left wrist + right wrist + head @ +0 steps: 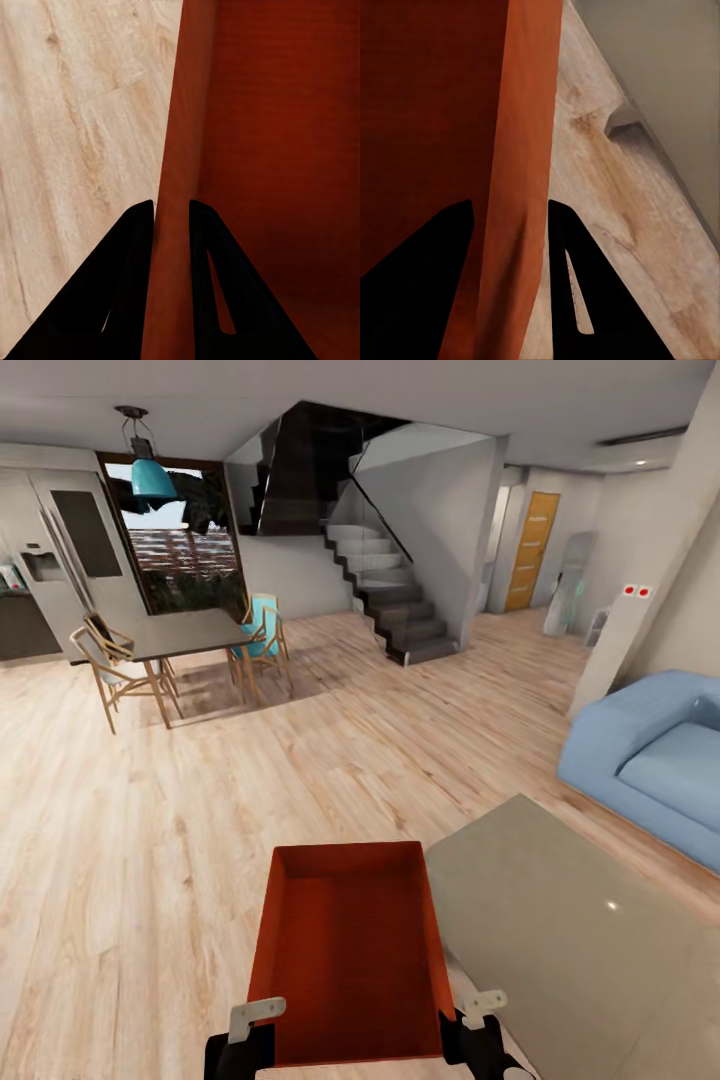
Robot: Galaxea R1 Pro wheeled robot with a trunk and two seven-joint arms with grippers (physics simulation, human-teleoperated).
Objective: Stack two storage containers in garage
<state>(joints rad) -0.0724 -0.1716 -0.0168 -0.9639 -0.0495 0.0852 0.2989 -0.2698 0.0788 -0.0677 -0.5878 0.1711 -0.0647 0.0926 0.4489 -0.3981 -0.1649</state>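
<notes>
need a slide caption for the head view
Both pincers, left and right, clamp opposite walls of an orange-red storage container above light wood-plank flooring, beside a grey low table.

The storage container (345, 950) has its near rim just above the head view's bottom edge.

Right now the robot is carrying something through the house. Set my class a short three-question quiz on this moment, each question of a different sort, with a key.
1. True or false: the left gripper and the right gripper each clamp a side wall of the storage container.
2. Which lies directly beside the container, on the robot's right? A) grey low table B) dining table C) staircase
3. Fill in: the sofa is coloured ____.

Key: 1 true; 2 A; 3 blue.
</notes>
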